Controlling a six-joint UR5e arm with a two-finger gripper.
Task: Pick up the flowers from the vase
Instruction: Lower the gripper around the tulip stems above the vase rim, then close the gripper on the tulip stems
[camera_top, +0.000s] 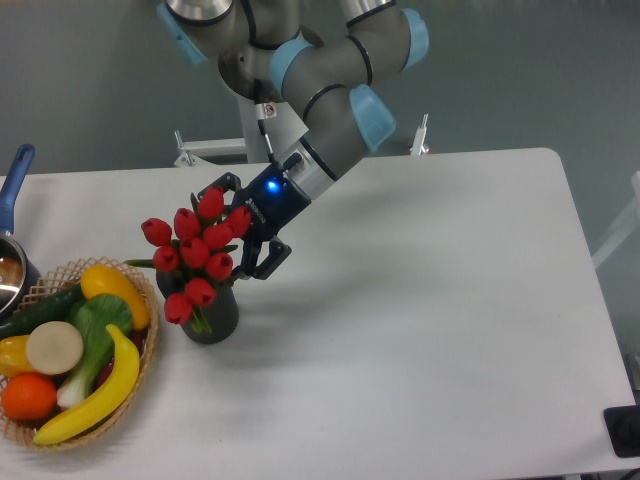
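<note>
**Fixed camera, sole view.**

- Table (450, 300): white top, carries all items listed.
- Vase (213, 315): short dark cylinder, upright on the table, just right of the basket.
- Flowers (195, 250): bunch of red tulip buds with green stems, seated in the vase, heads fanning upward. Not lifted.
- Gripper (238, 232): at the right edge of the bunch, level with the upper buds. Claw spread; one finger shows behind the topmost buds, the other below and right of them. The nearest buds sit at or between the fingers; contact cannot be told.
- Arm (330, 100): grey with blue joint caps, reaching down from the upper centre to the left; blue light lit at the wrist.
- Basket (152, 352): woven, at the left edge, touching or just beside the vase. Holds a banana (95, 395), a yellow pepper (112, 288), an orange (27, 396), green vegetables and a pale round item.
- Pot (12, 255): at the far left, blue handle, mostly cut off.

**Progress, as judged.** Approach looks near complete: claw brought to the bunch and not closed. Left to do: close on the buds or stems, then draw the flowers up and clear of the vase. No part of the pick itself is done.
</note>
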